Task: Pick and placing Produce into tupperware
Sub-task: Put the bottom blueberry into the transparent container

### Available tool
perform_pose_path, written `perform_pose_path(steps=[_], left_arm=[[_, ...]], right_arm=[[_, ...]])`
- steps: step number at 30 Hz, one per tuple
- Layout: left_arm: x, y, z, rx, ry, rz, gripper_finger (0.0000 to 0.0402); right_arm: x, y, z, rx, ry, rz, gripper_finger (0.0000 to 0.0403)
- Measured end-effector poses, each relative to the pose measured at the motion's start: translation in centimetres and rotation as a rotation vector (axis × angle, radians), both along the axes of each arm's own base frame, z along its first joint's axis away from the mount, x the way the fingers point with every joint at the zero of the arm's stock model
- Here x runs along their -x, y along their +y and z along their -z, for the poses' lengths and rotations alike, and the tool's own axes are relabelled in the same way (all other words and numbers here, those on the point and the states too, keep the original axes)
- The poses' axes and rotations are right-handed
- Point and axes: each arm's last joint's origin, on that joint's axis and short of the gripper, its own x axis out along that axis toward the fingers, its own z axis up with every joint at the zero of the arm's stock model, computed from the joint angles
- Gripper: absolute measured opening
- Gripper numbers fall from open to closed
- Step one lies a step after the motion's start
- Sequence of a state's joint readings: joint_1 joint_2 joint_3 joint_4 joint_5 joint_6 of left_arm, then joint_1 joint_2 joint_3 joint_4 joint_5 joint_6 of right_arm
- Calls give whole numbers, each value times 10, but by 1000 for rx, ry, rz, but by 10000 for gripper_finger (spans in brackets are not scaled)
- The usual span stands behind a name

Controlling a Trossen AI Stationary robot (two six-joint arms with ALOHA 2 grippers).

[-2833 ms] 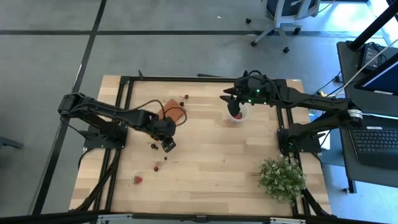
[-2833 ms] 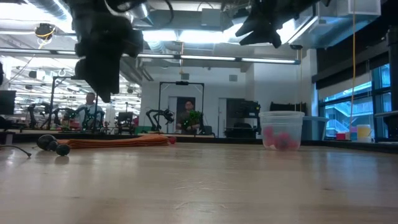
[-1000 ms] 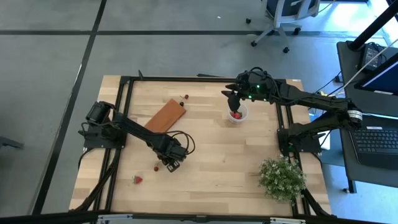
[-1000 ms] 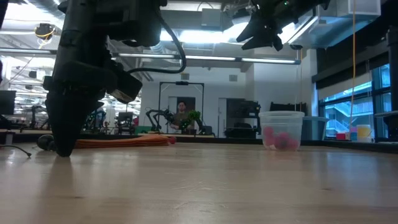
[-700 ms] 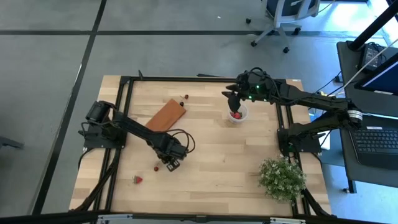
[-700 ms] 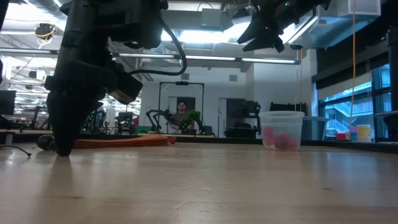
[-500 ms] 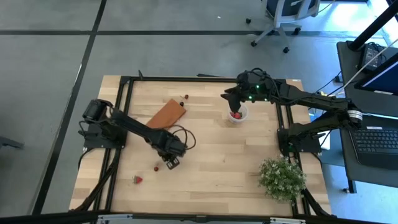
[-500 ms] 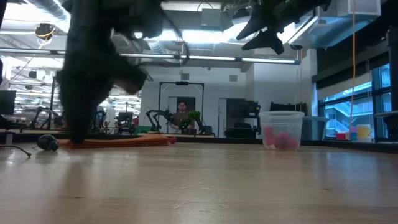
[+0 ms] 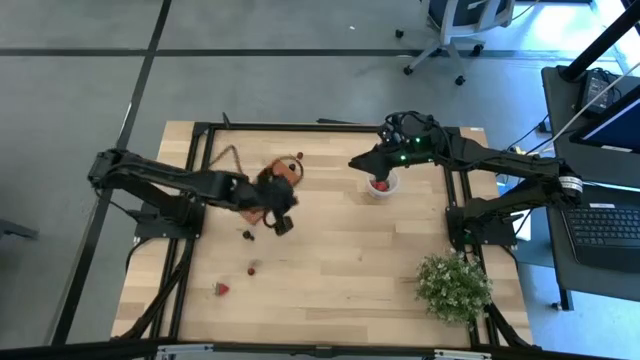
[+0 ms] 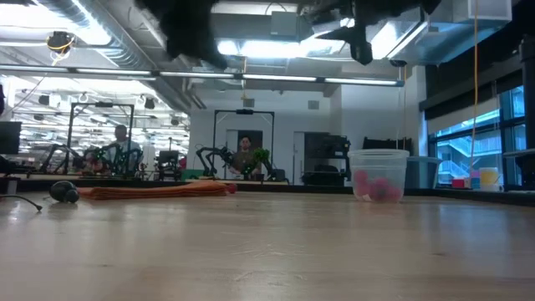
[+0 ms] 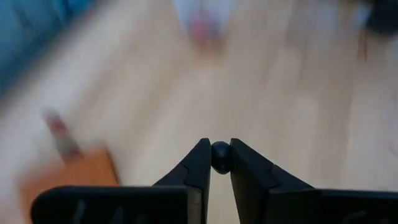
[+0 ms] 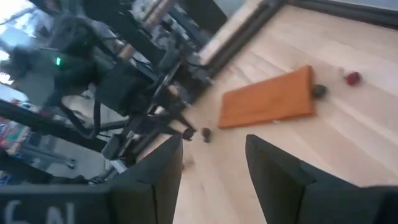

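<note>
The left tool is clamped on a dark berry — the tupperware lies well off to its right, probably straight ahead; the right tool, fingers apart, hovers beside that cup.

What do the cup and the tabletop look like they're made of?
The cup looks like thin translucent plastic: the pink-red berries inside show through its cloudy wall. The tabletop looks like light wood, probably planks or laminate with a matte finish: pale grain lines run along it, and there is little glare.
</note>
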State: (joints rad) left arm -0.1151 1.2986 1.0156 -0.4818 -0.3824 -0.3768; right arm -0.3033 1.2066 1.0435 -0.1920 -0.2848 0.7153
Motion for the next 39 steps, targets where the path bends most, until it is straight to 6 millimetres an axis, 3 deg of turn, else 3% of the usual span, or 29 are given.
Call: perform_pose_path(steps=[8, 16, 28, 39], left_arm=[[-22, 10, -24, -435, -159, 122, 37], [-35, 14, -36, -607, -267, 136, 37], [-36, 14, -42, -642, -309, 132, 39], [-36, 14, -42, -648, -306, 130, 41]], right_arm=[[-10, 14, -9, 18, -111, -54, 178], [-24, 19, -3, 8, -128, -44, 178], [-50, 16, 7, -32, -215, -57, 178], [-59, 19, 13, -29, -233, -73, 177]])
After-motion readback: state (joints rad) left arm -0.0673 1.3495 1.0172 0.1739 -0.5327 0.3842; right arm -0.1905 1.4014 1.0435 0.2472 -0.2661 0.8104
